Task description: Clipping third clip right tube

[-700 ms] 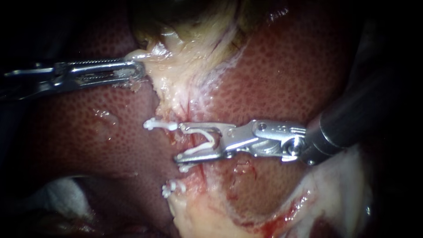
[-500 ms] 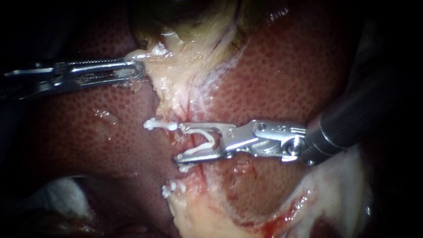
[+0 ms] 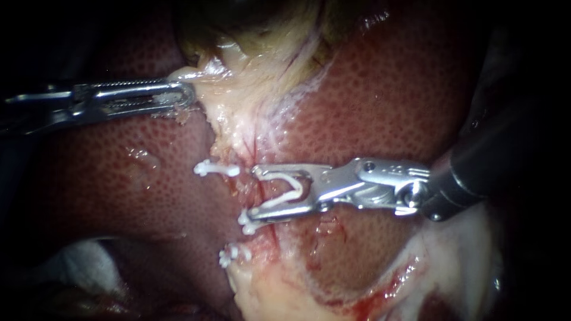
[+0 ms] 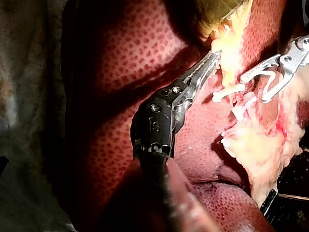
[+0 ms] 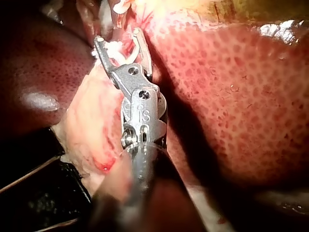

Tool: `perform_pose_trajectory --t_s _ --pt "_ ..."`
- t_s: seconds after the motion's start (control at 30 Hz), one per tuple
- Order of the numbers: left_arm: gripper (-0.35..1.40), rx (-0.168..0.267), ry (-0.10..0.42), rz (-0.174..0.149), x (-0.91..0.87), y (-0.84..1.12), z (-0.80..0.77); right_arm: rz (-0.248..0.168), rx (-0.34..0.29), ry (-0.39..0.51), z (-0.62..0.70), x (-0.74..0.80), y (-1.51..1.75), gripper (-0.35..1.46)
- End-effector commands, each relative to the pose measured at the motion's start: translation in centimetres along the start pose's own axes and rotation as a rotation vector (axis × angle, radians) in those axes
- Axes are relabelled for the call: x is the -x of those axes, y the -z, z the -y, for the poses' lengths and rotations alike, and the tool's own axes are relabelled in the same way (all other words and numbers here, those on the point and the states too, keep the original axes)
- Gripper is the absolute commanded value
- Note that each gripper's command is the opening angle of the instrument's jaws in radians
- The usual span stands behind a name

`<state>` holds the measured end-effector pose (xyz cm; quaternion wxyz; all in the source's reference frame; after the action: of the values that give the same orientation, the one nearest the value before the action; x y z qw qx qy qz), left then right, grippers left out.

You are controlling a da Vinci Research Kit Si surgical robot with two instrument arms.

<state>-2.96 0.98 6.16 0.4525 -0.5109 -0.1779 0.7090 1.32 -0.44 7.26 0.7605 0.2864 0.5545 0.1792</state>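
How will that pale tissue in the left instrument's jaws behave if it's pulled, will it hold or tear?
Probably floppy: the pale tissue drapes and stretches toward the left instrument. Its wet shine suggests it is slippery. Thin, frayed edges hint it may tear under a stronger pull.

White clip [image 3: 284,199] is spread wide in a V, hinge toward the right, tips toward the left, and its two legs straddle the reddish tube [image 3: 264,189]. Upper shut clip [image 3: 217,169] lies just left of it, lower shut clip [image 3: 233,254] just below.
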Motion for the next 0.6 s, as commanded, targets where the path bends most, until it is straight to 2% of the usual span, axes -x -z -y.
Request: perform_pose_trajectory --t_s 0.03,0.23,0.5,0.6 --pt "-0.35 0.0 0.0 0.0 0.0 0.0 0.0 -0.002 0.004 -0.001 0.0 -0.01 0.05 0.5" --pt "-0.35 0.0 0.0 0.0 0.0 0.0 0.0 -0.002 0.011 -0.003 -0.04 0.0 0.16 0.5" --pt "-0.35 0.0 0.0 0.0 -0.01 0.0 0.0 -0.002 0.021 0.0 -0.1 0.04 0.0 0.5" --pt "-0.35 0.0 0.0 0.0 -0.01 0.0 -0.01 0.009 0.03 -0.003 -0.14 0.08 -0.09 0.5"
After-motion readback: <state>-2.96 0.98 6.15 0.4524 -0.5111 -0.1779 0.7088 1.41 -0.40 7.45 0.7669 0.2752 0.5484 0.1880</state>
